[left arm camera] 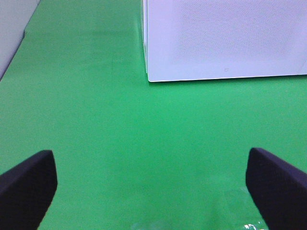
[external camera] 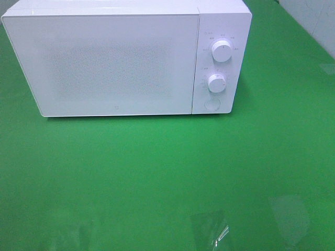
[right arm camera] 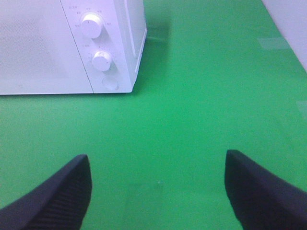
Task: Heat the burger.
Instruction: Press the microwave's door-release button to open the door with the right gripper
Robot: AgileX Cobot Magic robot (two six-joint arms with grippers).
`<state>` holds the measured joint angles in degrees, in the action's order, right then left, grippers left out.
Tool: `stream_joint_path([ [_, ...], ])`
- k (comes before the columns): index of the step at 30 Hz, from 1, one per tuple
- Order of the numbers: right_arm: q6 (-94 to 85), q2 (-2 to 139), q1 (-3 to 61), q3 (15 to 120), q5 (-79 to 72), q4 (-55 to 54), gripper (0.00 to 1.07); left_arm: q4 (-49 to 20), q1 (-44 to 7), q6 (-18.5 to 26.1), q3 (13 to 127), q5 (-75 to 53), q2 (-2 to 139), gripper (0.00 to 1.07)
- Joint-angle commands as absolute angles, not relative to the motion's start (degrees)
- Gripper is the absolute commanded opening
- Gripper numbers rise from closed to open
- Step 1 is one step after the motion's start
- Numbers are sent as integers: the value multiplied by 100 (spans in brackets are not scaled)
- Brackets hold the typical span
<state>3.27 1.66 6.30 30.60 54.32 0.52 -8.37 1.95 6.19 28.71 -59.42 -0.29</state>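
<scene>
The burger is not in view in any frame. A white microwave stands at the back of the green table with its door shut; it also shows in the left wrist view and the right wrist view. It has two round knobs and a round button on its right panel. My left gripper is open and empty over the green surface. My right gripper is open and empty, in front of the microwave's right side. Neither gripper shows in the exterior high view.
The green table spreads in front of the microwave. Faint glossy reflections lie near its front edge. A pale wall borders the table at the far right, and another pale wall at the left.
</scene>
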Motion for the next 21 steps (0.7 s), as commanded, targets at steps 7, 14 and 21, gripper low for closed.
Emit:
stream_joint_path([
  [7, 384, 842, 607, 3105, 4120, 86, 78, -854, 195, 613, 2853, -5884, -138, 100],
  [14, 378, 1513, 607, 3083, 3260, 166, 78, -854, 195, 613, 2853, -5884, -138, 100],
  [21, 424, 2412, 607, 2727, 2068, 212, 76, -854, 195, 613, 2853, -5884, -138, 100],
])
